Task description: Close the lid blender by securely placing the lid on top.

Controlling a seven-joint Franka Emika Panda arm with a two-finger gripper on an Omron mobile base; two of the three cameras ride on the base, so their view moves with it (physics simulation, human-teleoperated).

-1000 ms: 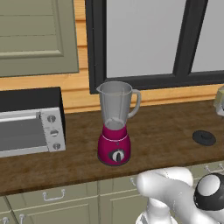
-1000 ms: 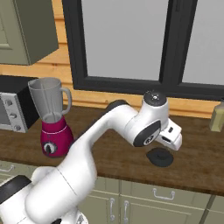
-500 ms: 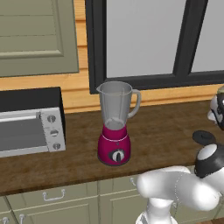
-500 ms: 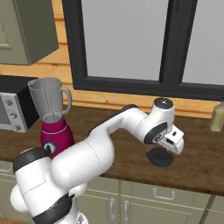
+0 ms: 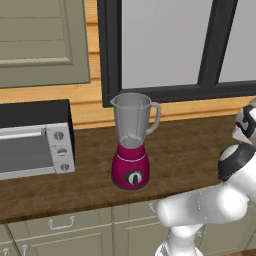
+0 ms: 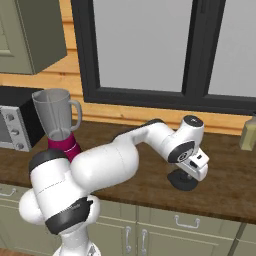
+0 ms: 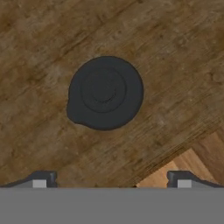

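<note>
Tool (image 7: 109, 178) spread wide, empty, hovers right above lid (image 7: 105, 92) — lined up for grab by raised knob. Lid lies flat on wooden tabletop (image 7: 39, 48), well apart from blender (image 5: 132, 141) — jar mouth uncovered, waiting.

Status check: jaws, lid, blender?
Gripper jaws open, above the round black knobbed lid on the wooden counter. Clear-jar magenta-based blender uncovered. Nothing between.

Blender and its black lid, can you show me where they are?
blender (image 5: 132, 142), left base view, on the clear jar above the pink base.
lid (image 7: 105, 92), hand view, on the raised knob in the middle of the disc.
</note>
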